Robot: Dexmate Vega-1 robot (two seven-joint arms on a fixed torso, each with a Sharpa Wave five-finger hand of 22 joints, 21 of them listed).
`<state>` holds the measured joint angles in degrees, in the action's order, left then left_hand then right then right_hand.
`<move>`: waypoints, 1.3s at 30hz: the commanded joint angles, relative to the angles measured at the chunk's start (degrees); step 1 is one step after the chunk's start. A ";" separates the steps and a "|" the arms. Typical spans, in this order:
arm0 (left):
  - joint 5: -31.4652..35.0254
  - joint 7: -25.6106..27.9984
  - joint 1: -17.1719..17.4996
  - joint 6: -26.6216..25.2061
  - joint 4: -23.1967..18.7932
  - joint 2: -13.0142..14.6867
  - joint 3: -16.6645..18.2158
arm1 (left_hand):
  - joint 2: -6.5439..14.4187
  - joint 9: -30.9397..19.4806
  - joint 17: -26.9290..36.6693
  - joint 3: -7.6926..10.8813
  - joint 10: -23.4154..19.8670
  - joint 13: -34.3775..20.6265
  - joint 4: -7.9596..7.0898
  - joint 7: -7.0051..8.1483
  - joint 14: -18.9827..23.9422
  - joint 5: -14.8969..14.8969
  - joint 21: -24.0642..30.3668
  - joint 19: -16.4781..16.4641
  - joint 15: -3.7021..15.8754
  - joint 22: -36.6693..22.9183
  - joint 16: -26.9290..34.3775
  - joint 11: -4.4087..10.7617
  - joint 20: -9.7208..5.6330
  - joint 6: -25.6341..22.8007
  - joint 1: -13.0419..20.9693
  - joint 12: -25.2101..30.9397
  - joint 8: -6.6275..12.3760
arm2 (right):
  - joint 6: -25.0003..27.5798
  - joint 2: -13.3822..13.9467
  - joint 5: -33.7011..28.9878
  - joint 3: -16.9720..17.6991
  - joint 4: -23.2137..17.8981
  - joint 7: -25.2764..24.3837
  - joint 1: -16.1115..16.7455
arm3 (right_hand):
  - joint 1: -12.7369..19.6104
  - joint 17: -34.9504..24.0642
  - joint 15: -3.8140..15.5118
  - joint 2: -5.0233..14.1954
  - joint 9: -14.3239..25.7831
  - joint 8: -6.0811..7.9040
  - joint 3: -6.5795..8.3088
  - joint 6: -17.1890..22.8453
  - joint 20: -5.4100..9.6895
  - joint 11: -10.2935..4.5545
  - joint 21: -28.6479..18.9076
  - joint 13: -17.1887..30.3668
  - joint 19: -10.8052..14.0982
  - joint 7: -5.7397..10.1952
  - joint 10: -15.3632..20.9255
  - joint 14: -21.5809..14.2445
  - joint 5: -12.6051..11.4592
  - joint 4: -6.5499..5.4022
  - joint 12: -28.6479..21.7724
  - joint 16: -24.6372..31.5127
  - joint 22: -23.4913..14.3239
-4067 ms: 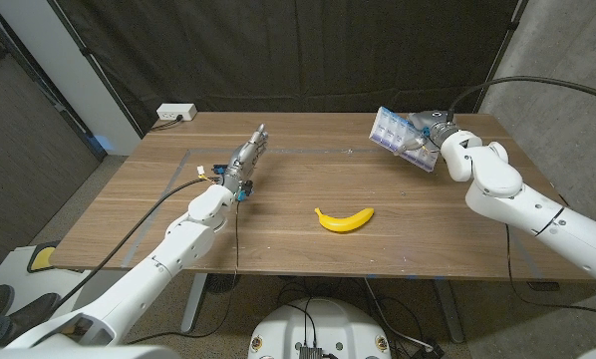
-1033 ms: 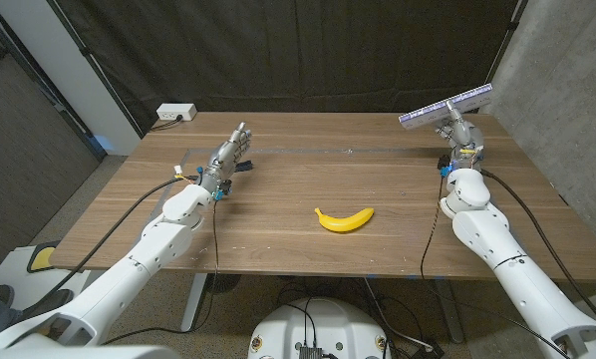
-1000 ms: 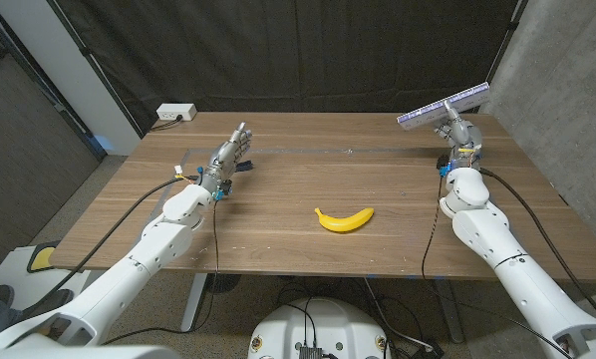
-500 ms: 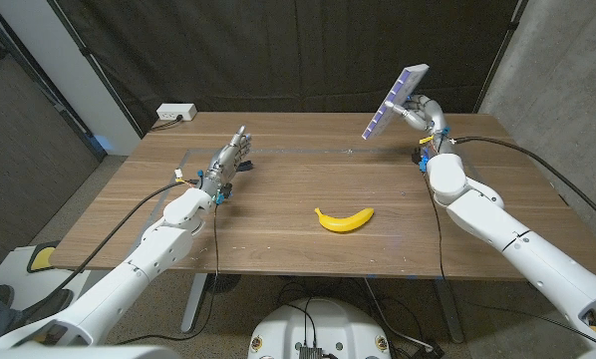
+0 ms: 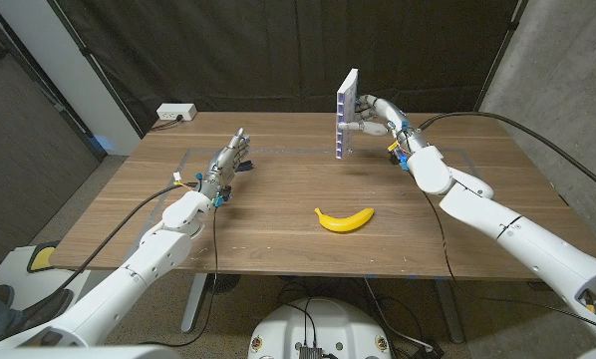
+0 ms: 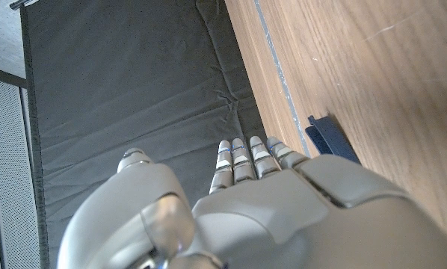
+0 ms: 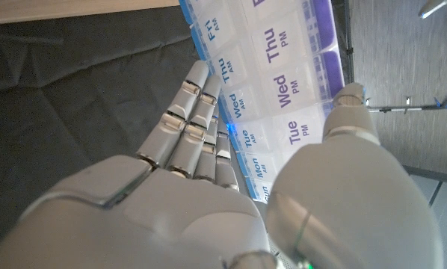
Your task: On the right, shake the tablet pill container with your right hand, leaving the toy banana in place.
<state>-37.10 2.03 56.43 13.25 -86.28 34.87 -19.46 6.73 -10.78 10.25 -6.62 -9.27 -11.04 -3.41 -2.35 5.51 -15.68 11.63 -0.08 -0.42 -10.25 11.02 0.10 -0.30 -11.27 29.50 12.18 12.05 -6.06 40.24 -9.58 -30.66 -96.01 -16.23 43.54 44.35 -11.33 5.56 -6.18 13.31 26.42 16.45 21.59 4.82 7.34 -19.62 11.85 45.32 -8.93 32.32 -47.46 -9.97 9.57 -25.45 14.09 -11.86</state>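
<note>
One wooden table (image 5: 278, 214), black backdrop (image 5: 278, 50).

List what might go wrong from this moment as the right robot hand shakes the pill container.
1. The clear and purple weekly pill container stands on edge in the air, held by the right robot hand at one side; a hard shake might slip it loose.
2. The yellow toy banana lies on the wooden table nearer the robot than the container; a dropped container could knock it out of place.
</note>
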 commanded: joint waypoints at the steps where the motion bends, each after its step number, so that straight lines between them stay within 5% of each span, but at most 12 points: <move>1: 0.48 -0.42 -0.87 -0.21 0.35 -0.35 -0.72 | -0.07 -0.24 0.31 -0.55 -0.12 -0.18 0.07 0.13 0.34 0.17 0.06 0.39 0.04 -0.25 -0.07 -0.12 -0.23 -0.37 0.52 -0.30 -0.21 | -10.15 -9.51 45.61 12.15 7.02 16.25 5.53 | 6.02 -0.18 7.30 10.07 0.86 1.19 3.71 16.08 6.94 -14.09 -0.38 1.07 0.76 15.21 14.80 -0.89 -0.35 -1.52 -0.24 0.28 -0.24; 12: 1.18 -2.74 -3.65 -0.96 1.69 -0.49 -2.10 | -0.06 -0.24 0.31 -0.65 0.41 -0.18 0.05 0.14 -0.03 0.21 -0.05 0.70 -0.14 -0.25 -0.20 -0.09 -0.15 -0.13 0.57 -0.50 -0.33 | -5.20 -18.09 82.31 25.89 14.78 33.57 7.35 | 5.32 -0.22 7.09 10.14 0.89 0.96 3.49 15.97 6.84 -13.81 -0.56 1.16 1.11 14.75 14.93 -1.75 -0.17 -1.92 -0.13 0.39 -0.25; 17: 1.21 -2.97 -4.11 -1.49 1.96 -0.60 -2.46 | -0.06 -0.24 0.31 -0.69 0.48 -0.19 0.05 0.13 -0.08 0.23 -0.06 0.75 -0.07 -0.25 -0.21 -0.13 -0.11 -0.13 0.59 -0.53 -0.34 | -1.65 -21.11 90.03 29.70 19.36 37.33 6.43 | 5.12 -0.26 7.14 10.52 0.95 0.82 3.55 15.77 6.85 -13.79 -0.66 1.19 1.31 14.54 14.98 -1.88 -0.21 -2.13 -0.09 0.37 -0.26; 22: 1.47 -2.73 -4.21 -1.54 1.79 -0.62 -2.58 | -0.07 -0.24 0.31 -0.72 0.44 -0.19 0.04 0.10 -0.11 0.24 -0.06 0.76 -0.09 -0.24 -0.21 -0.09 -0.13 -0.09 0.60 -0.50 -0.36 | -0.58 -22.05 90.57 30.55 21.03 37.89 5.54 | 4.81 -0.35 7.20 11.25 0.97 0.66 3.69 15.76 6.95 -13.92 -0.95 1.24 1.98 14.30 15.48 -2.50 -0.33 -2.45 -0.19 0.51 -0.25; 30: 1.53 -1.85 -3.60 -1.89 0.97 -0.49 -2.47 | -0.07 -0.25 0.31 -0.78 0.52 -0.19 0.03 0.12 -0.12 0.27 -0.05 0.78 -0.07 -0.24 -0.20 -0.05 -0.10 -0.10 0.63 -0.52 -0.37 | -10.32 -17.25 70.66 24.69 14.64 29.70 6.08 | 5.56 -0.24 7.61 11.44 0.97 0.56 4.10 15.95 6.91 -13.97 -0.92 1.28 1.88 14.26 15.70 -2.45 -0.53 -1.88 -0.19 0.26 -0.23; 32: 1.43 -1.73 -3.40 -1.84 0.98 -0.58 -2.44 | -0.06 -0.25 0.31 -0.80 0.48 -0.19 0.02 0.06 -0.14 0.27 -0.07 0.81 -0.09 -0.24 -0.20 -0.06 -0.07 -0.09 0.64 -0.51 -0.37 | -14.36 -14.15 56.73 21.51 11.17 21.16 6.40 | 5.82 -0.21 7.54 11.46 0.98 0.55 4.22 16.04 6.91 -13.88 -0.92 1.29 1.86 14.33 15.80 -2.55 -0.57 -1.69 -0.20 0.23 -0.23; 33: 1.43 -1.73 -3.39 -1.83 0.99 -0.59 -2.44 | -0.06 -0.25 0.31 -0.80 0.49 -0.19 0.02 0.06 -0.14 0.27 -0.05 0.79 -0.12 -0.24 -0.20 -0.07 -0.10 -0.09 0.64 -0.51 -0.37 | -14.51 -14.02 56.22 21.31 11.08 20.40 6.40 | 5.87 -0.21 7.53 11.47 0.98 0.56 4.24 16.10 6.92 -13.86 -0.92 1.30 1.85 14.35 15.80 -2.57 -0.58 -1.65 -0.19 0.22 -0.23; 34: 1.36 -1.70 -3.27 -1.80 0.98 -0.62 -2.43 | -0.06 -0.25 0.31 -0.81 0.49 -0.19 0.02 0.08 -0.13 0.28 -0.06 0.80 -0.15 -0.24 -0.20 -0.06 -0.11 -0.08 0.64 -0.51 -0.38 | -15.23 -11.75 46.35 19.37 8.41 14.51 6.54 | 6.09 -0.17 7.56 11.37 0.96 0.56 4.31 16.19 6.90 -13.87 -0.93 1.30 1.87 14.28 15.84 -2.55 -0.59 -1.46 -0.19 0.15 -0.22; 39: 1.35 -1.66 -3.10 -1.69 0.90 -0.63 -2.42 | -0.06 -0.25 0.31 -0.85 0.50 -0.19 0.01 0.18 -0.15 0.29 -0.06 0.82 -0.13 -0.24 -0.19 -0.08 -0.08 -0.09 0.66 -0.51 -0.38 | -10.86 -6.17 21.32 14.00 2.10 1.24 4.92 | 6.59 -0.13 7.53 11.34 0.91 0.51 4.52 16.40 6.89 -13.85 -0.92 1.33 1.80 14.48 15.97 -2.66 -0.60 -1.11 -0.18 0.06 -0.21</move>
<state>-35.64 -0.05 52.87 11.55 -85.08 34.33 -21.84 6.21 -10.78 10.25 -7.11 -8.75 -11.04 -3.40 -2.35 5.51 -15.47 11.63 0.34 -0.42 -10.25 10.79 0.00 -0.29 -11.26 30.01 11.51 12.05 -15.61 24.57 53.30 -7.38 -82.92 11.70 49.55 44.35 -11.38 5.77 -6.18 13.31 26.42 16.45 22.20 5.63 7.86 -20.42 11.85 46.95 -9.53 33.19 -49.50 -9.97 9.57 -25.08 14.13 -11.85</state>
